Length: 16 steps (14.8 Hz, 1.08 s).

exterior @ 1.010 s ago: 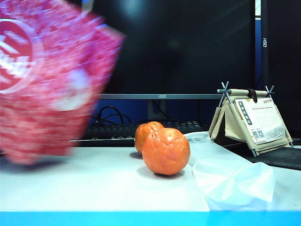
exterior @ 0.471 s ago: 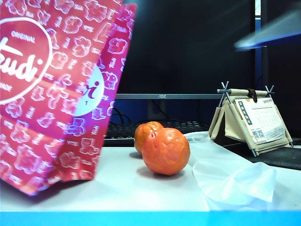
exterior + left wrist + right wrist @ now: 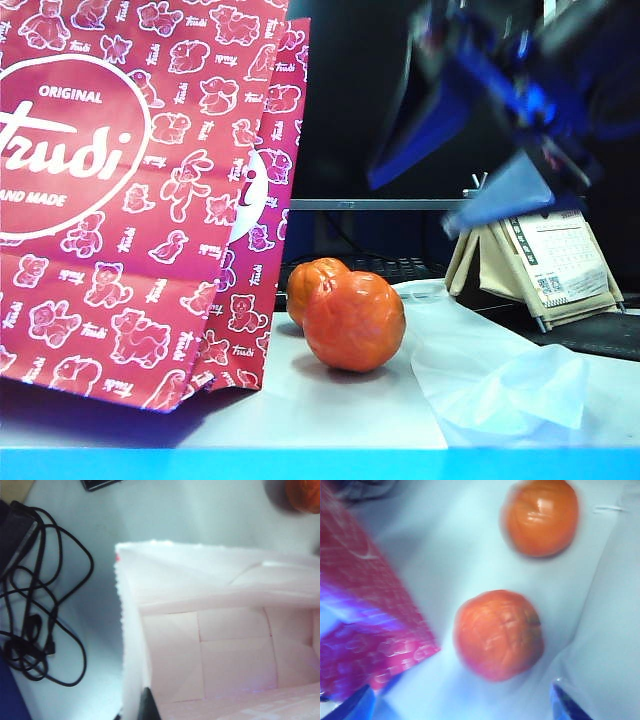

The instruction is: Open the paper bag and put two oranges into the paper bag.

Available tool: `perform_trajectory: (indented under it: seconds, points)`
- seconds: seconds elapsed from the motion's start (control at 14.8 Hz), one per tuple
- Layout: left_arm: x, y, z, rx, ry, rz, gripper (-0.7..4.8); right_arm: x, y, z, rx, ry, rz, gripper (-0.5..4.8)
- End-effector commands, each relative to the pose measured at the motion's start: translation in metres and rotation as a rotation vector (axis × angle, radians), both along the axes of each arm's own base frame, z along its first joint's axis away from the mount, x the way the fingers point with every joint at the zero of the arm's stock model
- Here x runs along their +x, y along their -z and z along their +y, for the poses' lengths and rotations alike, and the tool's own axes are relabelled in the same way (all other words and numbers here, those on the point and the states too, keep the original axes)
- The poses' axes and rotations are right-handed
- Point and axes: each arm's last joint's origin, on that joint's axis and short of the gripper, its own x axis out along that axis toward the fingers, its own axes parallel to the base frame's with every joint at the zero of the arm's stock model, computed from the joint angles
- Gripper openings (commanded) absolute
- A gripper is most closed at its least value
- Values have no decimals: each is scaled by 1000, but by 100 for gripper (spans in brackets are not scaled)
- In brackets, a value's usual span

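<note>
1. The paper bag (image 3: pixel 130 200) stands upright on the white table (image 3: pixel 320 410), mouth open; the left wrist view looks straight down into its pale, empty inside (image 3: pixel 225 650). It looks light and thin-walled, stiff along the folds but easy to tip, so I'd steady it at the rim.
2. The left gripper's fingers are pressed together; a dark tip (image 3: pixel 148 705) sits at the bag's rim, though I cannot tell whether it pinches the paper.
3. Just beside the bag lie the two oranges – the near orange (image 3: pixel 354 322) and the far orange (image 3: pixel 312 282) a little way behind it. They look firm, glossy and prone to roll; a hold across the widest part seems safest.
4. The right gripper (image 3: pixel 460 705) hangs above the oranges, fingers spread wide and empty – a blue blur (image 3: pixel 500 130) in the exterior view.
5. Writing on the bag: "ORIGINAL", "trudi", "AND MADE" cut off at the edge.
6. Beyond the oranges from the bag lie a translucent plastic bag (image 3: pixel 500 375) and a desk calendar (image 3: pixel 545 260); its print is too small to read.
</note>
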Motion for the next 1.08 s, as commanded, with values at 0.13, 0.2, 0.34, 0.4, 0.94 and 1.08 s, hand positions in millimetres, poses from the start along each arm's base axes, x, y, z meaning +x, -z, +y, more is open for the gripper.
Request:
perform_trajectory:
  seconds: [0.13, 0.2, 0.34, 0.4, 0.94, 1.08]
  points:
    - [-2, -1, 1, 5, 1, -4, -5, 15, 10, 12, 12, -43, -42, 479]
    - [-2, -1, 0, 5, 2, -5, -5, 18, 13, 14, 10, -42, -40, 479]
    - [-2, -1, 1, 6, 1, -5, -6, 20, 17, 15, 9, -46, -38, 479]
    - [-1, -1, 1, 8, -1, -5, -6, 21, 18, 16, 7, -48, -38, 479]
    - [-1, -1, 1, 6, -6, -5, -6, 37, 48, 28, -6, -59, -5, 479]
    - [-1, -1, 1, 4, -11, -4, -5, 43, 56, 32, 6, -61, -19, 479]
